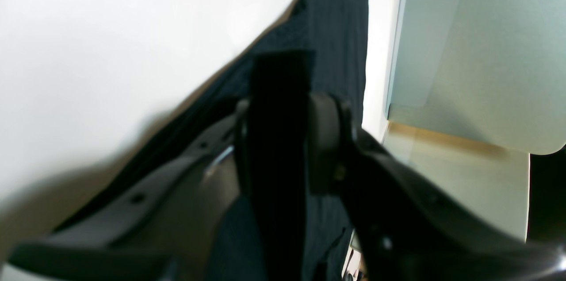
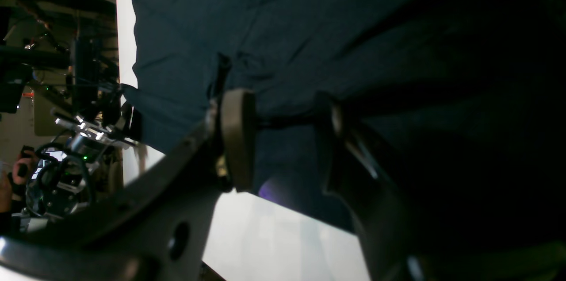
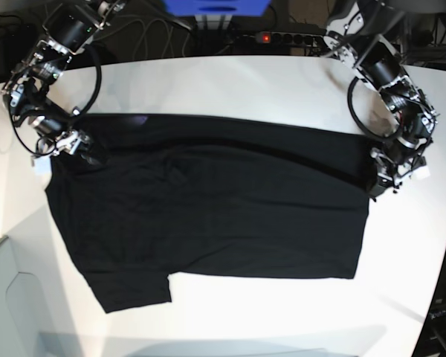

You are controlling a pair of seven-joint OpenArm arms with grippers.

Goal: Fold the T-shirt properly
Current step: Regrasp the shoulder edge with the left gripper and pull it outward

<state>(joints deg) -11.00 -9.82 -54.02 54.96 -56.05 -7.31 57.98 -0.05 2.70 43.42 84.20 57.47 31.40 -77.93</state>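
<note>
- Left wrist view: the left end effector [image 1: 281,139] had a band of the T-shirt [image 1: 340,28] running up between its two pads, but it was opening, not closed on the cloth. The shirt stretched away from the end effector as a taut dark strip on the white table [image 1: 110,42], which suggests the edge was not yet lifted to carry it over in a fold.
- Right wrist view: the right end effector [image 2: 285,139] sat at the shirt's edge with its pads part open, so it was not holding the T-shirt [image 2: 309,28] yet. The bright table [image 2: 274,236] showed just below the shirt's edge.
- Base view: the T-shirt [image 3: 208,216] lay spread across the middle of the table [image 3: 230,82]. The right end effector [image 3: 73,141] was at the shirt's left edge and the left end effector [image 3: 390,175] at its right edge, likely so that both ends of one long edge move together and fold evenly.
</note>
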